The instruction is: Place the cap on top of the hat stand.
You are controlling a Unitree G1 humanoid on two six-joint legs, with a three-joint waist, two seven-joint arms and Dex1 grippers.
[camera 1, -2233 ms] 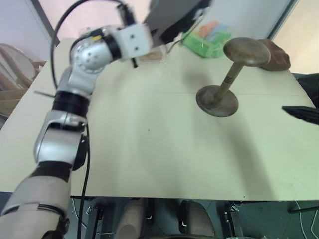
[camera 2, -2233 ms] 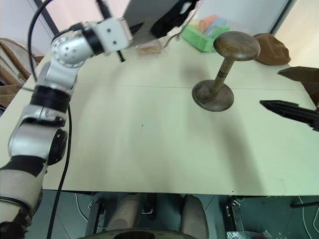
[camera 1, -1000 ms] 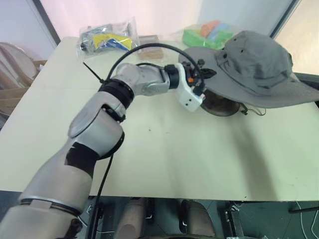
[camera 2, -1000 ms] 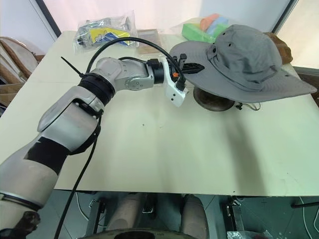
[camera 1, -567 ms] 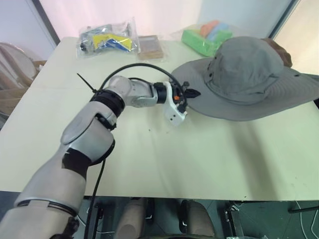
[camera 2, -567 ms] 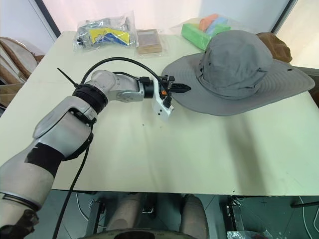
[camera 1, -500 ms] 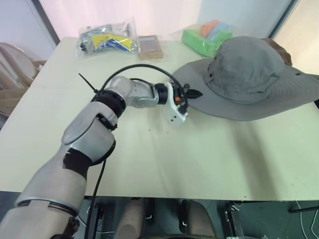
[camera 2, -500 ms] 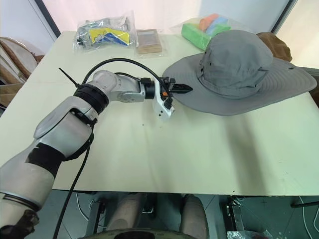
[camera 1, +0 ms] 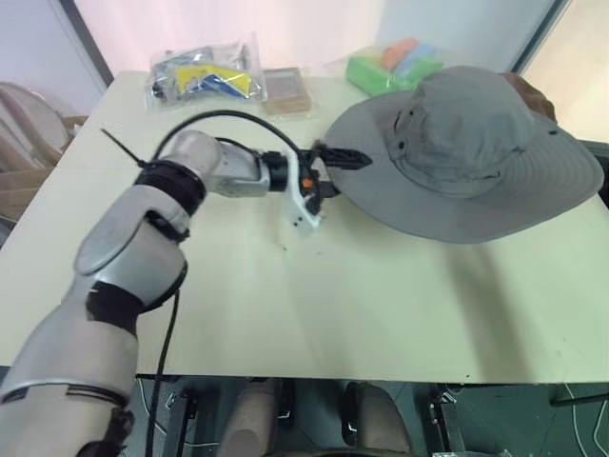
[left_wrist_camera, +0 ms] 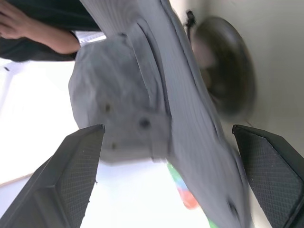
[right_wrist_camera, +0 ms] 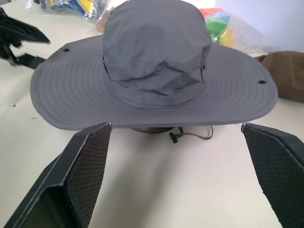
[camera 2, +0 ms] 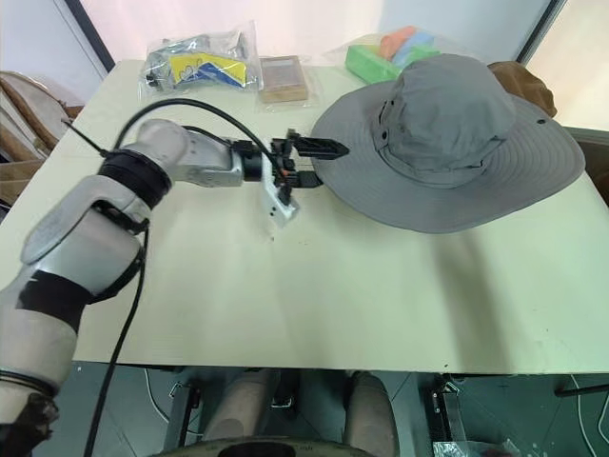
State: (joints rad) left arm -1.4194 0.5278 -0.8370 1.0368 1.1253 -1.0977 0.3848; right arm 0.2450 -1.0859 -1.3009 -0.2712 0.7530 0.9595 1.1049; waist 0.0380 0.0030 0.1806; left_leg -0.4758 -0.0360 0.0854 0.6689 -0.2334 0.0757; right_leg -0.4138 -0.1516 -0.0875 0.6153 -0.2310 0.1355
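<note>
1. Looks nearly done: large grey fabric sun hat with wide stitched brim [camera 2: 447, 143] sitting level over the dark brown wooden hat stand [right_wrist_camera: 151, 129], crown up, brim drooping all round and hiding the stand from above.
2. Left gripper [camera 2: 314, 164] spread wide, empty, just beside the near-left edge of the hat's brim, not touching it.
3. Right gripper [right_wrist_camera: 190, 175] splayed wide too, holding nothing, facing the hat from well apart.
4. Left to do, by judgement: only pulling the arms clear without snagging the brim or the dangling chin cord [right_wrist_camera: 192, 136].
5. Beyond the hat: brown lumpy cap [camera 2: 526, 90], green packet [camera 2: 373, 61], clear bag of coloured items [camera 2: 195, 62], small flat brown box [camera 2: 284, 80]; none in the way.
6. A person's hand [left_wrist_camera: 28, 28] beyond the hat's crown.
</note>
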